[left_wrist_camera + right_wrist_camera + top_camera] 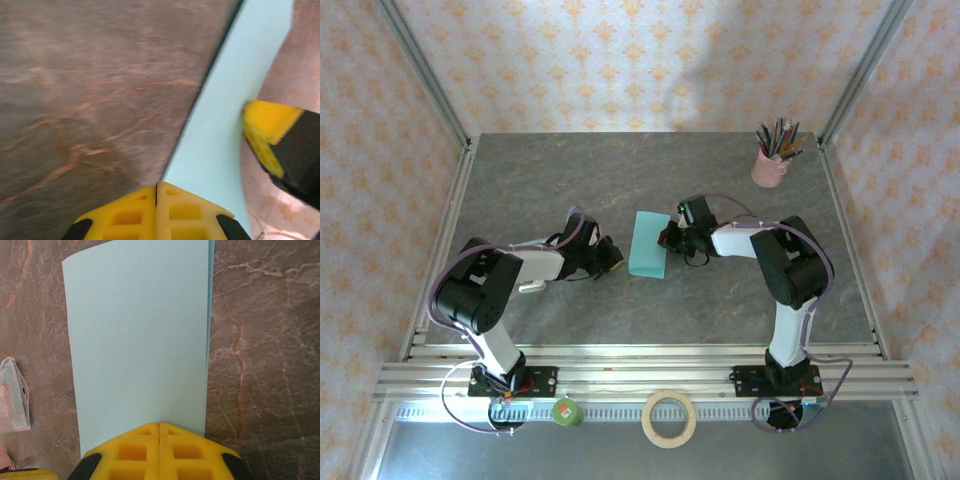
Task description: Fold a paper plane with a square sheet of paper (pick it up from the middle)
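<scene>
The square sheet of paper [648, 257] lies flat mid-table, light turquoise and folded in half into a tall rectangle, with two layers showing along its edge [209, 340]. A paper plane is out of view. My left gripper [616, 258] is shut, its yellow tips [157, 187] at the sheet's left edge [225, 125]. From the other side my right gripper [665, 240] is also shut, with its tips [159, 425] resting over the sheet's right edge. No paper shows between either pair of jaws. The right gripper's yellow finger [270, 130] shows in the left wrist view.
A pink cup of pencils [770, 165] stands at the back right corner. A tape roll [669, 418] and a small green object [566, 412] sit on the rail in front. A small pale card [12, 395] lies beside the sheet.
</scene>
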Controlling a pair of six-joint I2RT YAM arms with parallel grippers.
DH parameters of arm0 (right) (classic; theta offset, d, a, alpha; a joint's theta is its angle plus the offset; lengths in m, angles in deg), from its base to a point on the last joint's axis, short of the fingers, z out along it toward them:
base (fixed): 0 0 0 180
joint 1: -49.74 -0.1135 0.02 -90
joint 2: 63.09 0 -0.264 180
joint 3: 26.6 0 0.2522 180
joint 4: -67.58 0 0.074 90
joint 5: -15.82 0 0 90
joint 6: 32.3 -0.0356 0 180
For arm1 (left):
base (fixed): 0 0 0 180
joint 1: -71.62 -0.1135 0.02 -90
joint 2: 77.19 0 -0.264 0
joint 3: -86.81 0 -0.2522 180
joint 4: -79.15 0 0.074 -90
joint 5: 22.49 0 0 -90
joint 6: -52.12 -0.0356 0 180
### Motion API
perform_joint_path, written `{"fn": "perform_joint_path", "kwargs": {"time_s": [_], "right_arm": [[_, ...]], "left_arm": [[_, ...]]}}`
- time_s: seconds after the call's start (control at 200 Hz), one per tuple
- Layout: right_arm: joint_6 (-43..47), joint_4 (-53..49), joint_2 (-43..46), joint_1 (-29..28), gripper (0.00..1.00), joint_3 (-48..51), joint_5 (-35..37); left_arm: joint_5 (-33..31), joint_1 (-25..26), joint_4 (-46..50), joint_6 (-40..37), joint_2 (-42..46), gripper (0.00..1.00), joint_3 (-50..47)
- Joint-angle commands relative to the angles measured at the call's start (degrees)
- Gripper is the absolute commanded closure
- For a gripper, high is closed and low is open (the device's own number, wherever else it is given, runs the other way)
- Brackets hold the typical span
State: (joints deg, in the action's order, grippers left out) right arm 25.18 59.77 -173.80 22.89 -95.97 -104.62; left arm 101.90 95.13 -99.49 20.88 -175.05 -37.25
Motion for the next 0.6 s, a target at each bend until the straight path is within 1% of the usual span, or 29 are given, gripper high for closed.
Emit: {"fn": "perform_joint_path", "kwargs": {"time_s": [0.0, 0.135, 0.28, 0.405, 0.596], "right_arm": [[1.9, -18.6, -8.0, 1.5, 1.0, 5.0, 15.8], [1.7, -18.3, -8.3, 1.5, 1.0, 5.1, 15.5], [1.8, -18.6, -8.3, 1.5, 1.0, 4.9, 16.0], [2.1, -18.6, -8.0, 1.5, 1.0, 5.3, 16.2], [2.5, -19.0, -8.4, 1.6, 1.0, 5.3, 16.6]], "left_arm": [[-0.2, 1.9, -1.6, 1.1, -1.5, 1.0, 5.0], [0.8, 2.9, -3.1, 1.9, -7.2, 1.0, 9.0], [1.3, 2.3, -2.7, 2.1, -11.1, 1.0, 10.2], [0.8, 0.3, -3.9, 2.3, -10.7, 1.0, 6.4], [-1.7, -2.6, 1.2, -1.1, -6.2, 1.0, 3.3]]}}
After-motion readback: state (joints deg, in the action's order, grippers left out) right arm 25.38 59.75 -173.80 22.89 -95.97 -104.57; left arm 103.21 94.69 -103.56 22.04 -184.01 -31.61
